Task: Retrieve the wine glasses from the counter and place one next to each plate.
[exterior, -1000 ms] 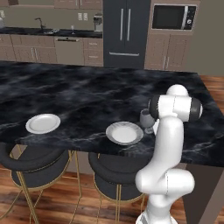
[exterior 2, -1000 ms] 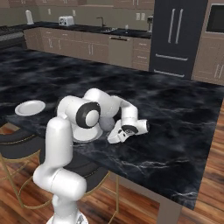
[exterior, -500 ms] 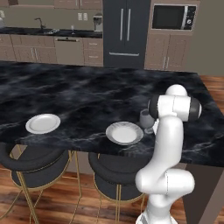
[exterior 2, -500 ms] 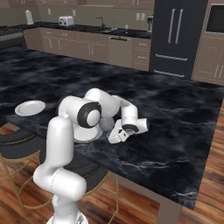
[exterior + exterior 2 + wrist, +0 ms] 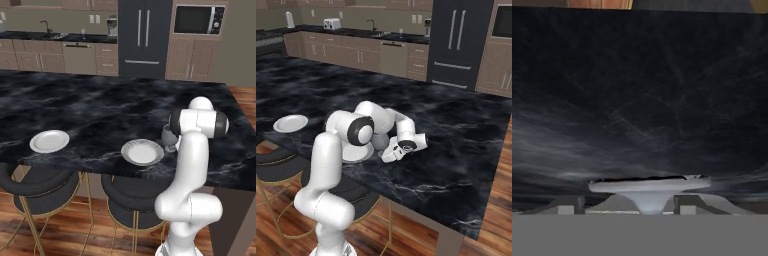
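Wine glass upright beside plate, hand fingers now apart, no longer clamped.

Camera set-up: two raised base views, one close hand view.
Both base views look down over the island, arm at 5 and 7 o'clock; hand view skims its marble.

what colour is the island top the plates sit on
Black marble with pale grey-white veining; the island top shows it best in the left base view, under both white plates.
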Motion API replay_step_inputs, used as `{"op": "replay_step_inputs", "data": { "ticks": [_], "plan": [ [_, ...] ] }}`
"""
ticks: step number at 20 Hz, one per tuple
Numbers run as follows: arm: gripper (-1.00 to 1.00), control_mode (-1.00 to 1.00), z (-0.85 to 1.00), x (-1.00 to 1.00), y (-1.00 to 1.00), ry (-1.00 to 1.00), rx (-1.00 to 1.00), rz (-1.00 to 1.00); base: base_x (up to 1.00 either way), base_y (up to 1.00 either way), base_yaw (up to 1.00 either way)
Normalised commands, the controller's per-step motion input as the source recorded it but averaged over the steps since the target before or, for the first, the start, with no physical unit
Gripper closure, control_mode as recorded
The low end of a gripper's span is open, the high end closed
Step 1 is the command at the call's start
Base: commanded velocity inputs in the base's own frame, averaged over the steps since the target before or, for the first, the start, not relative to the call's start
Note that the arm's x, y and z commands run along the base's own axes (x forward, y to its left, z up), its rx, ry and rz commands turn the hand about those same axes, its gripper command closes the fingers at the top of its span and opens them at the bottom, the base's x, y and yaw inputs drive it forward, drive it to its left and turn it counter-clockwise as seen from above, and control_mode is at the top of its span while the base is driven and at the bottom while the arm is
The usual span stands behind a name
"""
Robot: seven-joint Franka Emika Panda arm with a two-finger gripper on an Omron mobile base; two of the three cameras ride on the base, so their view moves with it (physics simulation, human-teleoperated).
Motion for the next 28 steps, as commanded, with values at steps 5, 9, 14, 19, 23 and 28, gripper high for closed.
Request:
{"op": "replay_step_inputs", "data": {
  "ticks": [5,9,14,19,23,28],
  "plan": [
    [-1.0,-1.0,-0.17,0.0,-0.18,0.0,0.01,0.01,0.0,0.0,0.0],
    [-1.0,-1.0,-0.01,-0.1,-0.16,0.0,0.0,0.0,0.0,0.0,0.0],
    [-1.0,-1.0,-0.21,-0.67,0.0,0.0,0.0,-0.02,0.0,0.0,0.0],
    [-1.0,-1.0,-0.03,-0.05,-0.14,0.0,0.0,-0.14,0.0,0.0,0.0],
    [-1.0,-1.0,0.0,0.0,-0.27,0.0,0.0,-0.23,0.0,0.0,0.0],
    [-1.0,-1.0,0.05,-0.17,-0.29,-0.01,0.0,-0.21,0.0,0.0,0.0]
  ]
}}
